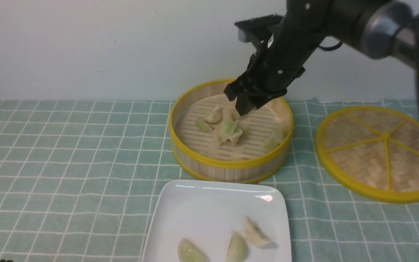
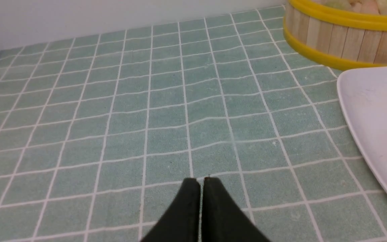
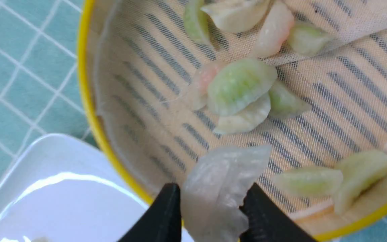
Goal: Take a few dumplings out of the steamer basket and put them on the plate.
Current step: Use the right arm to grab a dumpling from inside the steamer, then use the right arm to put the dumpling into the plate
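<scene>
The steamer basket [image 1: 227,165] stands at centre back and holds several pale green, cream and pinkish dumplings [image 1: 227,129]. My right gripper [image 1: 244,107] hangs over the basket, shut on a whitish, translucent dumpling [image 3: 220,181] held above the slatted floor [image 3: 153,111] near the front rim. The white plate [image 1: 195,211] lies in front of the basket with three dumplings [image 1: 236,249] on its near part. My left gripper [image 2: 199,181] is shut and empty, low over the tablecloth to the left of the plate [image 2: 378,111]; it does not show in the front view.
The flat woven lid [image 1: 376,153] with a yellow rim lies to the right of the basket. A green checked tablecloth [image 1: 67,163] covers the table. A white wall stands close behind the basket.
</scene>
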### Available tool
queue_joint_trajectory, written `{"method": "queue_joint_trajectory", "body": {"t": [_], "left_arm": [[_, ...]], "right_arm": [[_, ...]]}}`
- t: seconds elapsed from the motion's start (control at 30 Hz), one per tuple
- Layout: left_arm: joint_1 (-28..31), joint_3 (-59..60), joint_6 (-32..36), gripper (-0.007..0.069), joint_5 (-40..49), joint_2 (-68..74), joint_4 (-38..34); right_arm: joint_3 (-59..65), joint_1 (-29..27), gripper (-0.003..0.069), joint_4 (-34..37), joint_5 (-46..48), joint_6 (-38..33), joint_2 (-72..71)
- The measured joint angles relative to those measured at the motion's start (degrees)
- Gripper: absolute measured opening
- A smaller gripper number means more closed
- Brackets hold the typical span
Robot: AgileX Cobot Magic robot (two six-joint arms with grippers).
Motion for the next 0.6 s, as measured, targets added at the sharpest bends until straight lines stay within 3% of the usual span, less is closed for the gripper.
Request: {"method": "queue_joint_trajectory", "body": {"t": [0.23, 0.43, 0.53, 0.6], "left_arm": [[0.0, 0.0, 0.0, -0.0006, 0.0, 0.0, 0.0], [0.0, 0.0, 0.0, -0.0006, 0.0, 0.0, 0.0], [0.0, 0.0, 0.0, -0.0006, 0.0, 0.0, 0.0], [0.0, 0.0, 0.0, -0.0006, 0.0, 0.0, 0.0]], "right_arm": [[19.7, 4.7, 0.0205, 0.6, -0.5, 0.0, -10.1], [33.7, 7.5, 0.0207, 2.3, -14.5, -1.7, -7.2], [34.3, 7.5, 0.0271, 5.2, -19.5, -1.8, -4.8], [34.4, 7.5, 0.0367, 7.7, -21.1, -2.9, -4.0]]}}
